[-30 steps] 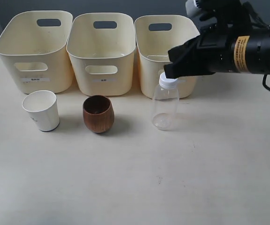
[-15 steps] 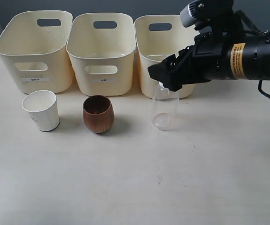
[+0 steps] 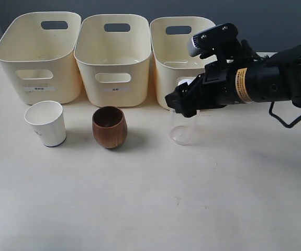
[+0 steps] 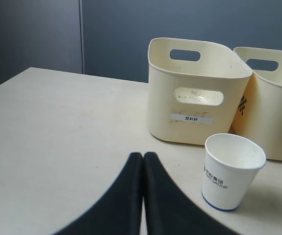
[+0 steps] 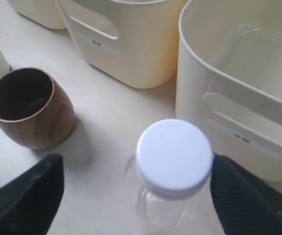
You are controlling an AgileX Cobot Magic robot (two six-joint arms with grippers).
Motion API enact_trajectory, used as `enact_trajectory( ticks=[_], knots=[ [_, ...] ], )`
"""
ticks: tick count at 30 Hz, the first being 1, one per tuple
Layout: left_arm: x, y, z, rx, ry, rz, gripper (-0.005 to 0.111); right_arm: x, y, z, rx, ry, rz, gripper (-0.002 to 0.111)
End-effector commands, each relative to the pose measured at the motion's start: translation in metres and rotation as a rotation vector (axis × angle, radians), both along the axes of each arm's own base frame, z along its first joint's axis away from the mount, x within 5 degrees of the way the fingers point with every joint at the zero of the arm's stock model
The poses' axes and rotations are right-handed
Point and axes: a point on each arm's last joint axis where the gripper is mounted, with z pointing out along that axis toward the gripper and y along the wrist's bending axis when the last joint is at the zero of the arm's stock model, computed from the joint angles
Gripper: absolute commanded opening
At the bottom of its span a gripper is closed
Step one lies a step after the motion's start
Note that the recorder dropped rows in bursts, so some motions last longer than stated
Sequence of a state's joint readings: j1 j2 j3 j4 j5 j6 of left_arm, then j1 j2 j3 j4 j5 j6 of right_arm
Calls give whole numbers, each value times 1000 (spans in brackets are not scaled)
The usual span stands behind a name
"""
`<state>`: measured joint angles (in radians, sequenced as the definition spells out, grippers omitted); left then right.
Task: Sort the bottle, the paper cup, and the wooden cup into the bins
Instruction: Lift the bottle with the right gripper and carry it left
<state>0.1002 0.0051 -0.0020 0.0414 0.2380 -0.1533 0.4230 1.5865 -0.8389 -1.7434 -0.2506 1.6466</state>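
The clear bottle (image 3: 181, 132) stands upright in front of the right bin (image 3: 167, 63). Its white cap (image 5: 174, 152) shows in the right wrist view between the fingers of my right gripper (image 3: 185, 104). That gripper (image 5: 138, 169) is open and straddles the bottle's top, with one finger close beside the cap. The white paper cup (image 3: 46, 123) and the brown wooden cup (image 3: 109, 127) stand in front of the left bin (image 3: 37, 57) and the middle bin (image 3: 113, 60). My left gripper (image 4: 143, 157) is shut and empty, low over the table near the paper cup (image 4: 231, 171).
The three cream bins stand in a row along the back of the table, touching each other. The right arm's black body reaches in from the right, above the table beside the right bin. Bare tabletop (image 3: 155, 204) lies in front of the cups.
My right gripper has come down and leftward over the bottle, so its cap is now partly hidden in the exterior view. The cups and the bottle have not moved.
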Motion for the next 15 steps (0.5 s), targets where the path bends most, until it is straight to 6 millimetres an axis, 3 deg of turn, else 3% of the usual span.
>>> enact_trajectory(
  ticks=[1, 9, 15],
  knots=[
    [0, 0, 0, 1, -10, -3, 0, 6, -4, 4, -21, -35, -49, 77],
    [0, 0, 0, 1, -10, -3, 0, 10, -8, 3, -49, -55, -93, 77],
    [0, 0, 0, 1, -10, -3, 0, 26, 3, 0, -32, -44, -67, 77]
  ],
)
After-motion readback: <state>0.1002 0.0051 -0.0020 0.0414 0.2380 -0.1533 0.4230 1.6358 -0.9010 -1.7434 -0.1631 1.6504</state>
